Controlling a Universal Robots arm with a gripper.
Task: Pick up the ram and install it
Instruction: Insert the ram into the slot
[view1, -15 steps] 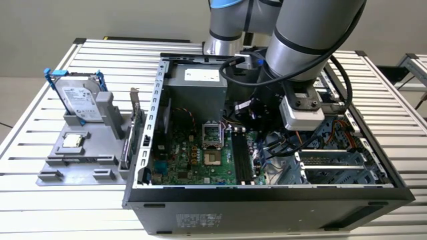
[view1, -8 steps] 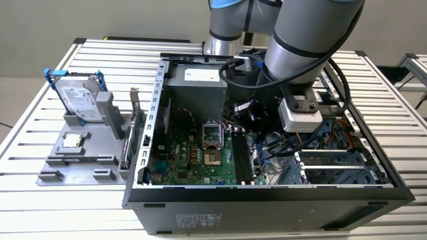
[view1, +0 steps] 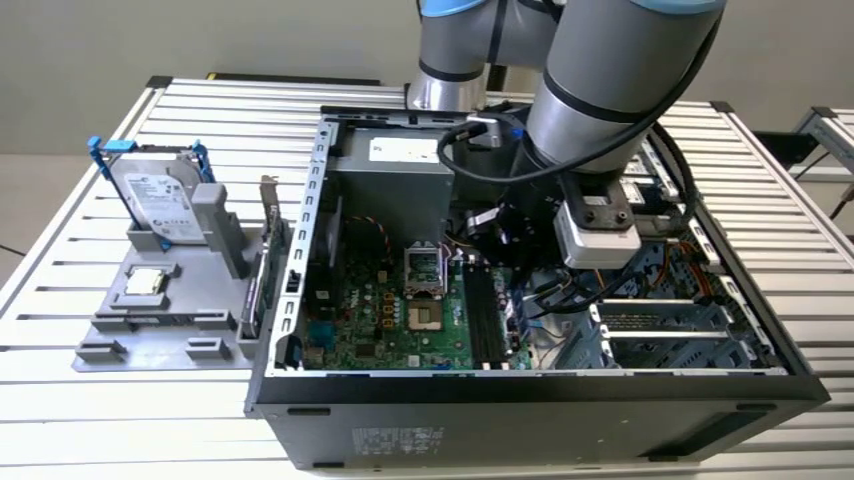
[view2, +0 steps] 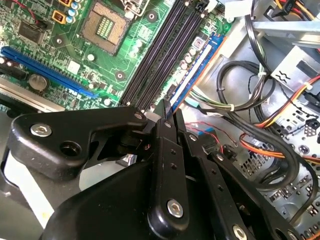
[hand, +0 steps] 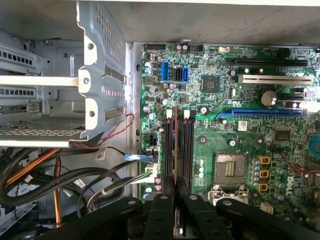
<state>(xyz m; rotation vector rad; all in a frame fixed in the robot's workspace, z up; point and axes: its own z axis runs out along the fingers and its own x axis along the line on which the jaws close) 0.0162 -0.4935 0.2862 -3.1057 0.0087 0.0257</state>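
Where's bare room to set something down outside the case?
Free: slatted table by the drive, and the strip in front of the grey tray. Crowded: inside the case, where the gripper holds the ram beside cables.

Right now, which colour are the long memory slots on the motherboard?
Black. The memory slots show best in the second wrist view, beside the green motherboard.

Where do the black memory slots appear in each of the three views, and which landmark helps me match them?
Exterior view: the black memory slots, inside the case beside the CPU socket.
Second wrist view: slots beyond the gripper, which is shut on the ram.
First wrist view: slots beside the socket.
Shared landmark: the CPU socket.
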